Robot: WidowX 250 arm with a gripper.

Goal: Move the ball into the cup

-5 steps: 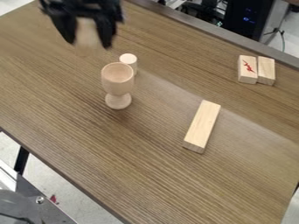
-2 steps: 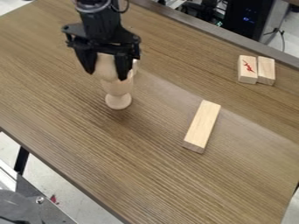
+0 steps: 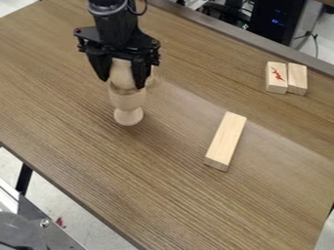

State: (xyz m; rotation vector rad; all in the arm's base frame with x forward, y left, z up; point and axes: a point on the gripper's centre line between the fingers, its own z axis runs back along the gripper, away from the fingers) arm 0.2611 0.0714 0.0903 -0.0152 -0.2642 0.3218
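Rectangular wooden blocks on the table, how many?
3. Long block lying to the right of the cup in the view; red-marked block and plain short block side by side, upper right. Any behind the gripper would be hidden.

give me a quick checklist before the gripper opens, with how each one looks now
1. Ball held in the gripper: ok, it sits between the two fingers.
2. Ball lined up with the cup: ok, it is right at the mouth.
3. Cup upright on the table: ok, standing on its foot.
4. Ball low enough to settle inside: cannot tell, the fingers partly cover the rim.
5. Fingers free of the rim: cannot tell, they overlap it in this view.
6. Long block out of the way: ok, it lies well apart from the cup.
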